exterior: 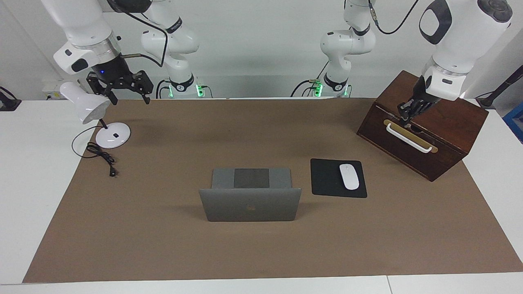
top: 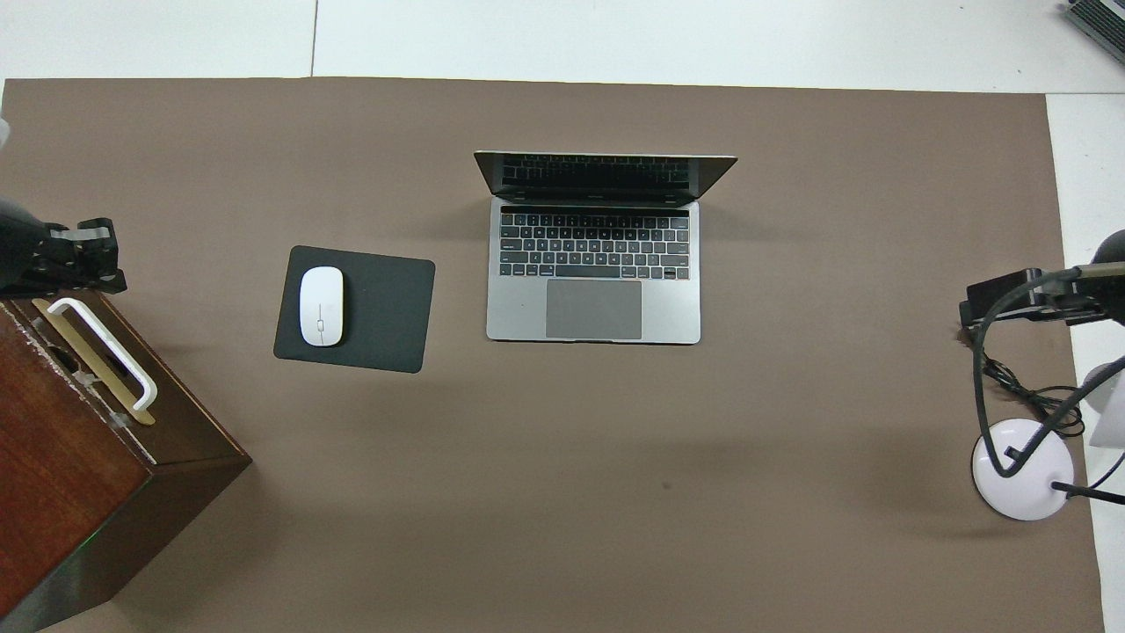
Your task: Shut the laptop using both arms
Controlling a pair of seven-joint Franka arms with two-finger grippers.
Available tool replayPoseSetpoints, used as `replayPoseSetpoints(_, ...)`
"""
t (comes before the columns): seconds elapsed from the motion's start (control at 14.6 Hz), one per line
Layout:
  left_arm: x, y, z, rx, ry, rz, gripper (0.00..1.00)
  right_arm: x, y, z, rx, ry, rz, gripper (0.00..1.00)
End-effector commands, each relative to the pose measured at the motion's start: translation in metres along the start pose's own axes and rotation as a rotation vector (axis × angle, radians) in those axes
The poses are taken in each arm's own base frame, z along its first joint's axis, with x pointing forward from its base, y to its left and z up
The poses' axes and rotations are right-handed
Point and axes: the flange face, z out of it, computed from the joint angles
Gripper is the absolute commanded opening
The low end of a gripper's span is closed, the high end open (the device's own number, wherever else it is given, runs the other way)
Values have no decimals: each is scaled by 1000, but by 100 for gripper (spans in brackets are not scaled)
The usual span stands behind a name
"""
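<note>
Laptop (exterior: 250, 204) centre frame: stiff, slick, hinge-sprung lid; push top edge. Left gripper (exterior: 406, 116) pinched closed at the box handle (exterior: 408, 137); right gripper (exterior: 124, 87) spread wide, upper left.

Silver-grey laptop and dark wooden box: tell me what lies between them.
A black mouse pad with a white mouse on it lies between the open silver-grey laptop and the dark wooden box, clearest in the overhead view.

Robotics lab: two arms (exterior: 171, 45) bolted by a brown-matted table (exterior: 163, 245).
</note>
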Motion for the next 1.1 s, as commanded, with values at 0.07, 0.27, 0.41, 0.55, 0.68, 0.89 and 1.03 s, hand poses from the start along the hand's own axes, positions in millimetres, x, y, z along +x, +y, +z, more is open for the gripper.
replayPoseSetpoints(0.07,-30,40,0,-31,-24,-213,0,0,2,-2,3,12,-27,100)
replayPoseSetpoints(0.27,-34,57,4,-145,-80,-476,0,0,2,-2,3,12,-27,100)
replayPoseSetpoints(0.41,-48,54,18,-156,-136,-596,0,0,2,-2,2,12,-26,100)
replayPoseSetpoints(0.55,-56,47,30,-244,-209,-688,0,0,2,-2,2,14,-26,100)
replayPoseSetpoints(0.68,-63,34,42,-298,-260,-810,0,0,1,-2,3,14,-25,100)
replayPoseSetpoints(0.89,-70,37,56,-346,-259,-992,0,0,0,-2,2,14,-25,100)
replayPoseSetpoints(1.03,-79,55,63,-365,-257,-997,0,0,0,-2,2,14,-25,100)
